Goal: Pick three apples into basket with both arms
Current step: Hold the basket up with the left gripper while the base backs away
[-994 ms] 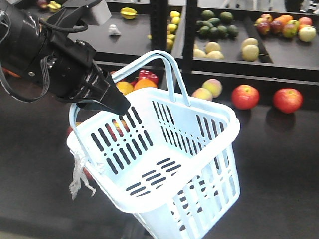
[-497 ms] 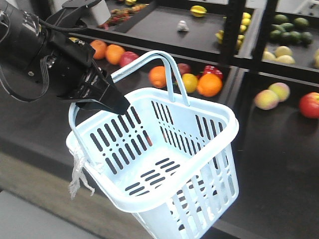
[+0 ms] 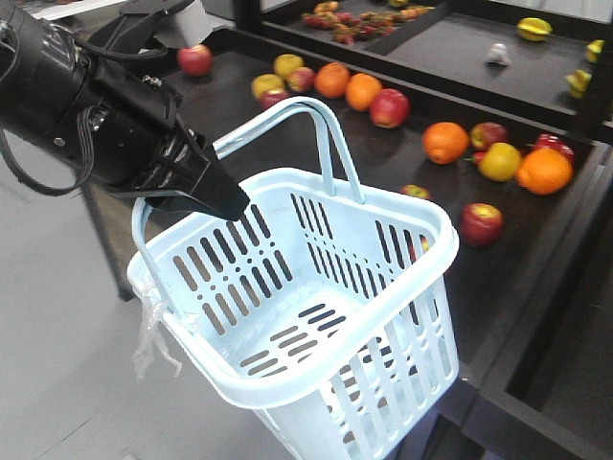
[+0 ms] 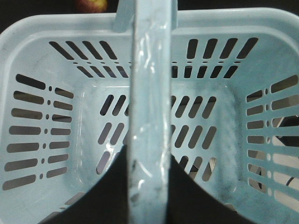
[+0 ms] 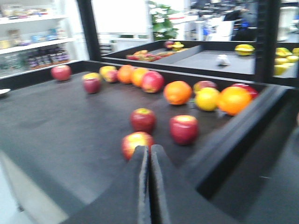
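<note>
Basket (image 3: 439, 232) hangs by its handle (image 4: 149, 116) clamped in left end effector (image 3: 226, 201); right end effector (image 5: 149, 156) closed, empty.

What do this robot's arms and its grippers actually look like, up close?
The left arm is bulky and matte black, with loose black cables looping along it and a pale grey block on top. The left gripper narrows to a black wedge. The right gripper shows two slim dark-grey fingers tapering to blunt tips. No markings are readable.
</note>
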Robot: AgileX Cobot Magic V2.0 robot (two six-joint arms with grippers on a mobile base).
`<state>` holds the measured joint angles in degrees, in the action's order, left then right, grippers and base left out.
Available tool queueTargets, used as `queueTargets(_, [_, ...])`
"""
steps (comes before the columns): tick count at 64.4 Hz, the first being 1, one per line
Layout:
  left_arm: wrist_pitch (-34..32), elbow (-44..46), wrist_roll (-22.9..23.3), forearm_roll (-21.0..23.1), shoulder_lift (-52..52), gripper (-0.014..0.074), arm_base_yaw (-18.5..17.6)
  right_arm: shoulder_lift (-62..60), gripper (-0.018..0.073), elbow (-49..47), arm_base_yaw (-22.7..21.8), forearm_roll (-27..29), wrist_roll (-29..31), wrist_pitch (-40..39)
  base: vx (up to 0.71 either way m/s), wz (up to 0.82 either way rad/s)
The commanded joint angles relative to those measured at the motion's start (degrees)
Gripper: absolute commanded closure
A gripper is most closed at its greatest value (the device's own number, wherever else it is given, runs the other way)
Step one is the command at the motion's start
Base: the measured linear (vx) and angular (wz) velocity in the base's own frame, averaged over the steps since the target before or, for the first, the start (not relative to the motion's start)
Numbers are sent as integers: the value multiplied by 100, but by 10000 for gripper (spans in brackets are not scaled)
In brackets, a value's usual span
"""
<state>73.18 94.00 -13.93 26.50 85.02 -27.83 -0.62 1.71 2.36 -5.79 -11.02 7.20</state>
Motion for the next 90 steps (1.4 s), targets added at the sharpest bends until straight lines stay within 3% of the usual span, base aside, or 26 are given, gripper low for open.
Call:
queueTargets(1, [-125, 151, 68, 284, -247, 604, -17, -48, 563, 57, -7, -13, 10, -430, -13, 51])
queueTargets(90, [-125, 151, 68, 284, -247, 604, -17, -48, 563, 57, -7, -13, 10, -430, -12, 52])
